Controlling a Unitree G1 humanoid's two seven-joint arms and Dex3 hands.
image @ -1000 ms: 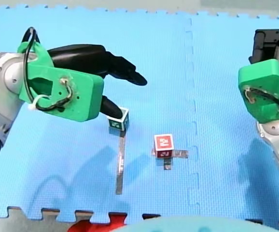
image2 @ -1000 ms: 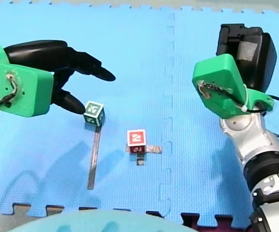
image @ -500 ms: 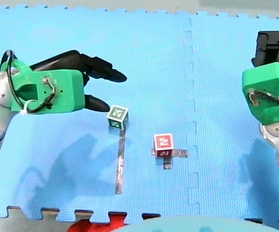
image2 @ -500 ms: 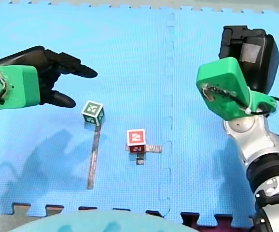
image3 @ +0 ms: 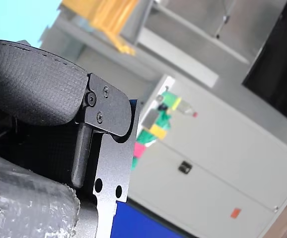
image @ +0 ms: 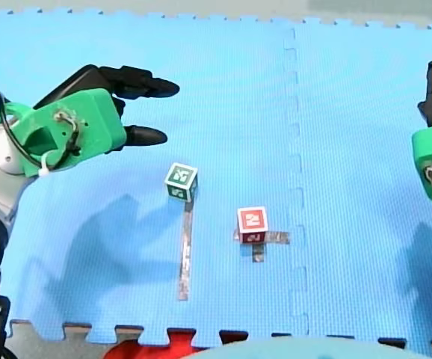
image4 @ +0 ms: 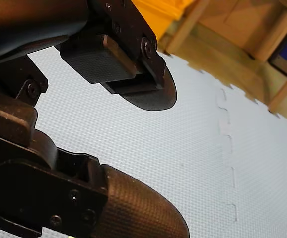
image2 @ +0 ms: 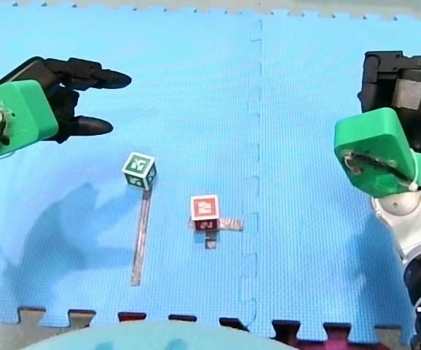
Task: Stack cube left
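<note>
Cubes lie apart on the mat [image: 335,112]: the green cube [image: 181,182] left of and behind the red cube [image: 252,224]. Nothing is held by the left hand [image2: 71,98], behind-left of the green cube. At the right edge, the right hand holds nothing.

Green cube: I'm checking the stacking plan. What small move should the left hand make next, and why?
Probably bring the left hand down to the green cube so it can grasp it. The hand is open, holds nothing and hovers farther back and left of that cube, which stands on the mat apart from the red cube. The right hand is at the right edge.
</note>
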